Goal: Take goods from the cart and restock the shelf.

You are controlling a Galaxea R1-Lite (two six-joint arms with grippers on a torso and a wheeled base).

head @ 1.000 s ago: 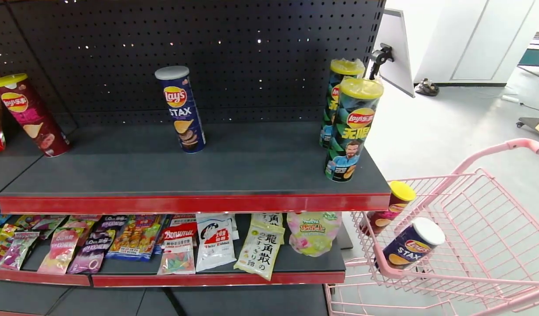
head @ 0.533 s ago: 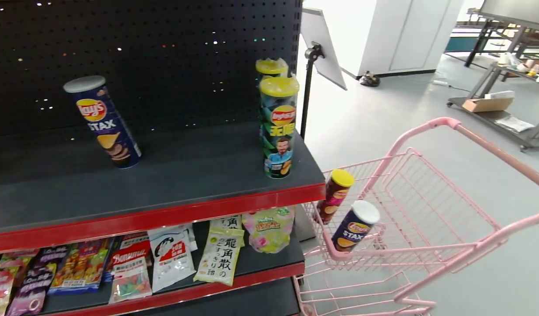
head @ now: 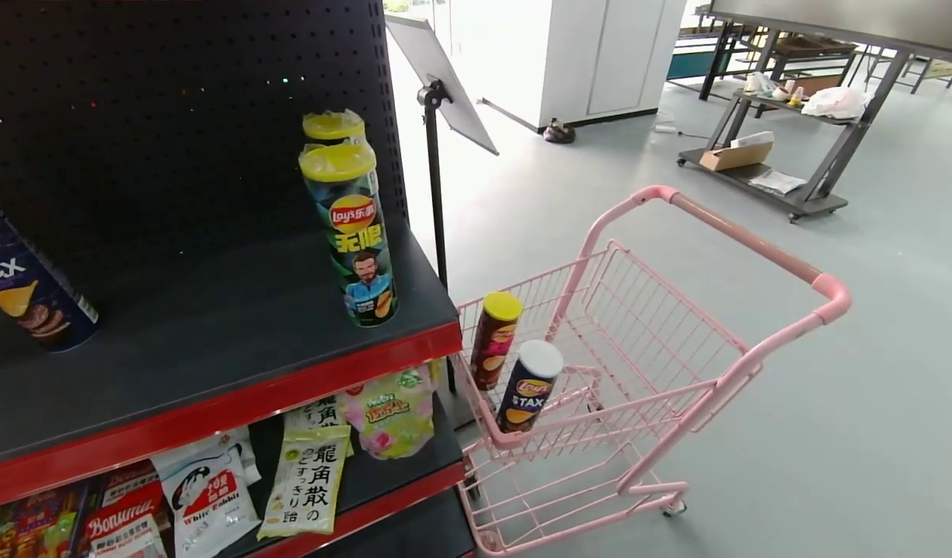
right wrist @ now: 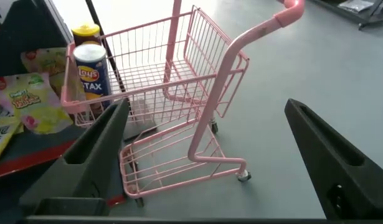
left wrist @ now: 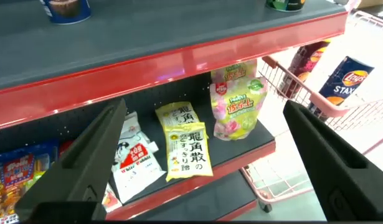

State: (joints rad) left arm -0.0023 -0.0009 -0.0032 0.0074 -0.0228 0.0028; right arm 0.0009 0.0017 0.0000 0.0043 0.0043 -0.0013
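A pink wire cart stands right of the shelf's end. In its front corner lean a maroon chip can with a yellow lid and a dark blue chip can with a white lid. The shelf's upper board holds two green cans, one behind the other, and a blue can at the left edge. My left gripper is open in front of the lower shelf's snack bags. My right gripper is open and empty, facing the cart and its blue can.
A tilted sign board on a black pole stands between shelf end and cart. A dark rack with boxes and bags and a white cabinet stand farther off. Bare grey floor lies right of the cart.
The head camera has swung to the right, so the shelf slides left in the picture and the whole cart comes into view. The cans stay where they were.
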